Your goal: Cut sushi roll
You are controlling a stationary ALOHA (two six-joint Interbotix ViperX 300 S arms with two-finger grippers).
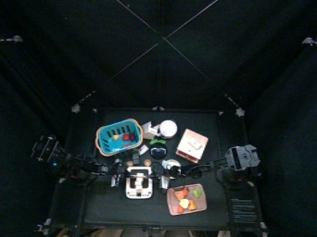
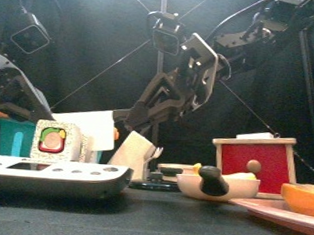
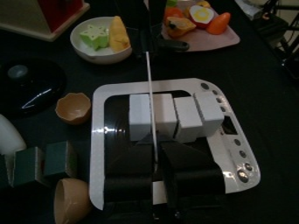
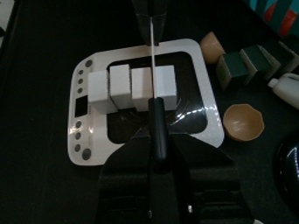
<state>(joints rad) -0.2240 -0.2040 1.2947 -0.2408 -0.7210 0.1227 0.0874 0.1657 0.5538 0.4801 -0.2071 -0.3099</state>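
cut under way — blade on the roll, not through yet

sushi roll [image 3: 173,118] lies on the white toy cooktop mid-worktop, showing seams between blocks, so some slices look done. left claw [image 3: 153,168] is pinched on the knife [image 3: 152,79], whose blade lies across the roll. right claw [image 4: 156,131] hangs over the same cooktop, pressed on a thin blade-like tool — which arm actually cuts, cannot tell.
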